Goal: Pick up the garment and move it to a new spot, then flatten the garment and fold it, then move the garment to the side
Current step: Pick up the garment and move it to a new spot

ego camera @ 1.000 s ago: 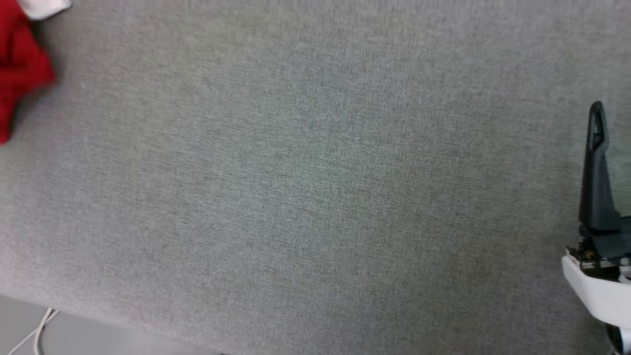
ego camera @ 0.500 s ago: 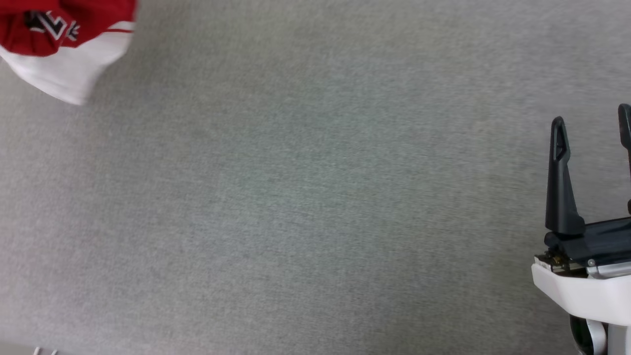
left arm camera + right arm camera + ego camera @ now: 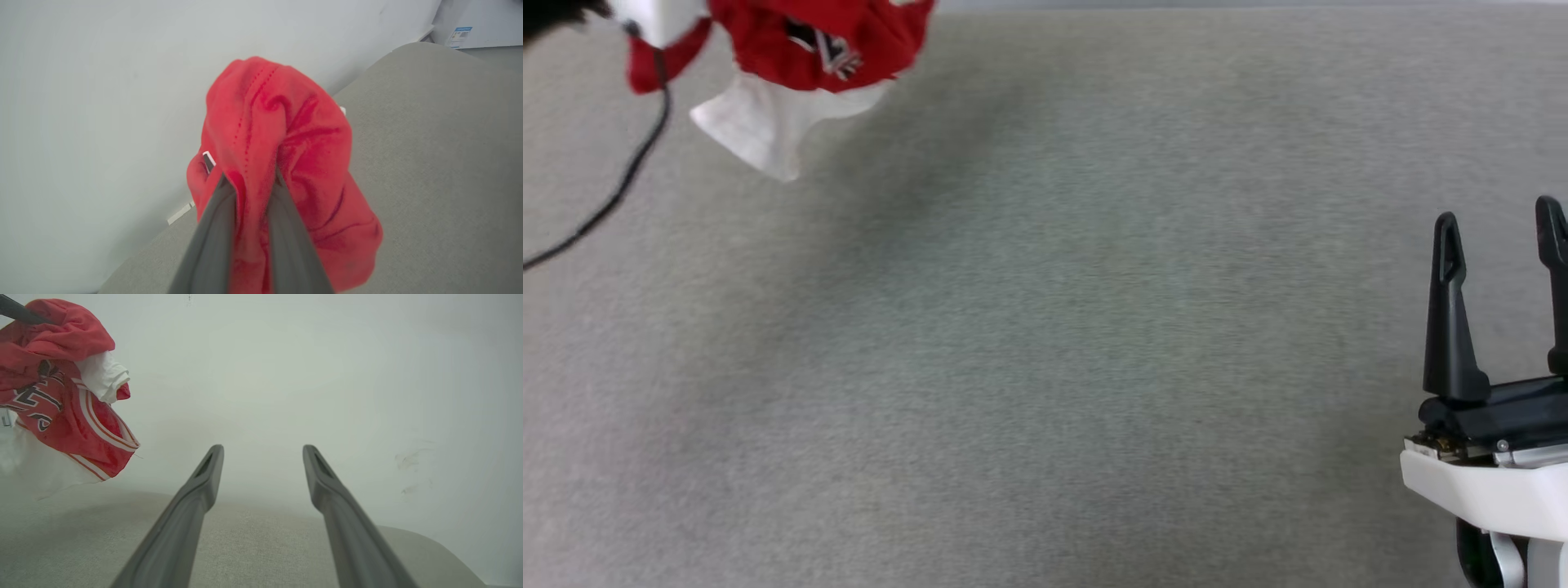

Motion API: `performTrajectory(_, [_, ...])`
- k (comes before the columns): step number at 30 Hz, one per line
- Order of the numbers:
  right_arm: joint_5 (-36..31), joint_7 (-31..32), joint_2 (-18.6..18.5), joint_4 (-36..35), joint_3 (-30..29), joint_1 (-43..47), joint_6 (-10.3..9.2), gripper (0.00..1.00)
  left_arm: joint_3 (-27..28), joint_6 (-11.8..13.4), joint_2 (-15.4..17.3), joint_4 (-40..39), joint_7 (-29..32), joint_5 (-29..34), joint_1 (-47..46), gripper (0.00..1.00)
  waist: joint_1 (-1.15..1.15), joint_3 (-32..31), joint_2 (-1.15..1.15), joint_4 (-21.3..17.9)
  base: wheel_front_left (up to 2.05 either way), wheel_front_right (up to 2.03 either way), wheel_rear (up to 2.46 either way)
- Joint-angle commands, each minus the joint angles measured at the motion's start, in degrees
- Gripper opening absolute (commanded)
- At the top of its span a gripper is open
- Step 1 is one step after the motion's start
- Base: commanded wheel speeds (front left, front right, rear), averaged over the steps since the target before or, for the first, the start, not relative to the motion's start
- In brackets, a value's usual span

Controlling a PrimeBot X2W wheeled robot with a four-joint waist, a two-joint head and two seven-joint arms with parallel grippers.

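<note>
**Aloft, the jersey hangs bunched from one hand over the grey desk**

Head view: the garment [image 3: 817,49] dangles as a crumpled red wad at the upper left. A white sleeve droops toward the desk [image 3: 1045,367]; it does not touch. The right hand [image 3: 1499,214] waits at the lower right, fingers spread wide and empty, well apart from the cloth. A loose black cable [image 3: 629,171] trails just beside the wad and could, by the look of it, snag a fold. Only a scrap of black, white-edged lettering shows, and it is unreadable.

Left wrist view: the left hand [image 3: 250,177] is nearly closed, pinching a ridge of red cloth. The pinch looks narrow, so a jolt might let the cloth slide free. Set down like this, the shirt would likely land in a heap that is hard to flatten. A label on a white box [image 3: 459,34] in the far corner is too small to read.

Right wrist view: the right hand [image 3: 263,451] stands open, holding nothing. The garment [image 3: 61,416] hangs at the upper left, showing red-and-white striped trim and parts of bold black letters, perhaps a pair of Ls. Folds hide the rest.
</note>
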Motion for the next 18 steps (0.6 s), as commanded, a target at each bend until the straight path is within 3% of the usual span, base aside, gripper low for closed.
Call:
performTrajectory(1, [0.43,-0.12,0.18,0.14,-0.03,0.44,-0.04,1.00,-0.85,0.04,-0.36,-0.34,-0.06,0.19,-0.64,0.00,0.01,-1.36,0.00,-2.82,0.00,0.00,0.00])
performTrajectory(9, [1.86,-0.12,0.19,0.62,-0.62,1.56,-0.04,1.00,-8.85,0.04,-3.82,-3.03,-2.14,-1.04,1.17,0.00,0.01,-1.96,0.00,-8.27,0.00,0.00,0.00])
performTrajectory(18, [2.27,-0.12,0.18,0.81,-0.93,0.88,-0.04,1.00,-18.88,0.04,-8.58,-2.61,-6.99,-3.31,10.40,0.00,0.01,0.25,0.00,-9.15,0.00,0.00,0.00])
